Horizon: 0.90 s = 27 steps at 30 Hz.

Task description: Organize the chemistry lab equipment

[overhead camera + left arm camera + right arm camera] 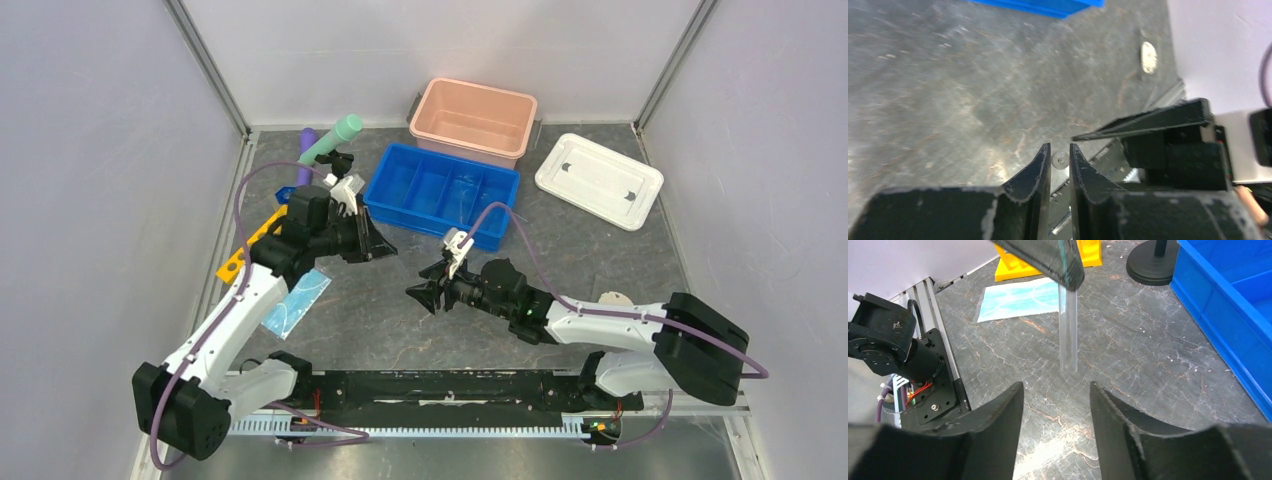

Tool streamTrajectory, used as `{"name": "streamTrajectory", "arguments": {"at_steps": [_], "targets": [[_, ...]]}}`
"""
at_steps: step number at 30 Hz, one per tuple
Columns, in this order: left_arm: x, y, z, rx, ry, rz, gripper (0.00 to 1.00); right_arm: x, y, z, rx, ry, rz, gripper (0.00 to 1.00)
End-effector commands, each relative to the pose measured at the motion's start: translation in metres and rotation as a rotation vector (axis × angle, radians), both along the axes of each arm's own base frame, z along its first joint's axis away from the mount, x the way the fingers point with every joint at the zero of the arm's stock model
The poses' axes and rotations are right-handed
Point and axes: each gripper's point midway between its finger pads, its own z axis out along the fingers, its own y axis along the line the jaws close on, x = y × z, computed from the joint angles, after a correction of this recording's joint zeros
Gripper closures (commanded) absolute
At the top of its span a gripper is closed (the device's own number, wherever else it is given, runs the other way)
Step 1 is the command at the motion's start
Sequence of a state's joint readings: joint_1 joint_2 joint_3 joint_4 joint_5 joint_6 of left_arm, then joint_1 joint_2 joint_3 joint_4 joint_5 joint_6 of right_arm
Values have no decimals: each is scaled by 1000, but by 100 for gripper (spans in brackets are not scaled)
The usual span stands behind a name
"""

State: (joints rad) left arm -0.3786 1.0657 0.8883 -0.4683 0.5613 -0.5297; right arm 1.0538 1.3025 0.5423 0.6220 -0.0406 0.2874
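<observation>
My left gripper (378, 246) hangs above the table's middle, jaws shut on a thin clear rod (1068, 330) that hangs down from its fingers (1048, 255). In the left wrist view the jaws (1060, 147) stand a narrow gap apart and the clear rod hardly shows. My right gripper (420, 295) is open and empty (1055, 390), just short of the rod's lower end. The light-blue mask (297, 300) lies flat at the left. The yellow rack (250, 245) lies behind it. Mint-green (335, 138) and purple (306, 150) tubes lie by the black clamp stand (1153, 262).
The blue divided tray (445, 190) sits at the back middle, close behind the rod (1228, 300). The pink bin (475, 118) stands behind it, and its white lid (598, 180) lies at the back right. A small pale disc (612, 297) lies by the right arm.
</observation>
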Motion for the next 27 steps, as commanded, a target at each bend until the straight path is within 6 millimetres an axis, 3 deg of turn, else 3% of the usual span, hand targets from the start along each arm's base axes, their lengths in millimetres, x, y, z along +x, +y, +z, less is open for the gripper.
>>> {"name": "streamTrajectory", "arguments": {"at_steps": [1, 8, 17, 27], "targets": [[25, 40, 14, 208, -155, 171, 84, 1, -8, 28, 68, -54, -29, 37], [52, 113, 24, 486, -287, 484, 84, 3, -40, 31, 62, -99, -118, 2], [62, 182, 31, 683, -368, 764, 80, 5, -65, 30, 55, -138, -189, 2], [78, 231, 24, 712, -340, 931, 80, 4, -69, 32, 69, -144, -192, 2]]}}
